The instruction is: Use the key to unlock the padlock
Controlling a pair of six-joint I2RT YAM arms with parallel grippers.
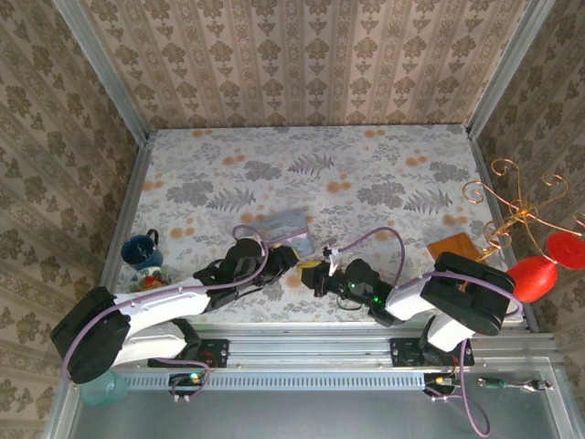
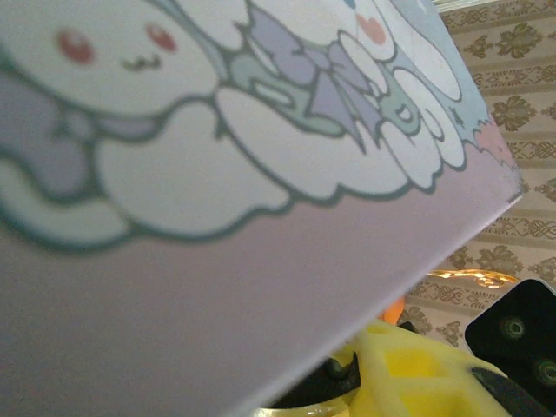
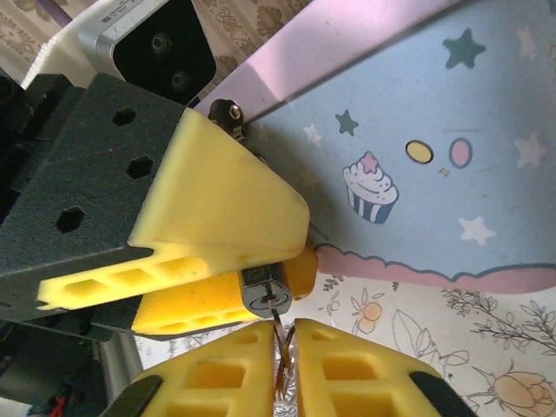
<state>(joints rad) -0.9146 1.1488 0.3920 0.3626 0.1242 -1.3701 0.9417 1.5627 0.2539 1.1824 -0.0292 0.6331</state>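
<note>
Sitting clamped in the left pincer [image 3: 291,261], the padlock [image 3: 263,294] faced the right pincer [image 3: 285,369], which was closed on the key [image 3: 278,334], its tip at the keyhole. Both met near the desk's [image 1: 366,165] front edge, just before the blue tin [image 1: 283,222]. Bare desk lay beyond. The right wrist view showed lock and key close; the left wrist view showed the tin's blurred cartoon lid.

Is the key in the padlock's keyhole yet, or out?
In. Right wrist view: the key, pinched in the right claw, runs into the keyhole of the padlock held by the left claw. Depth: cannot tell.
</note>
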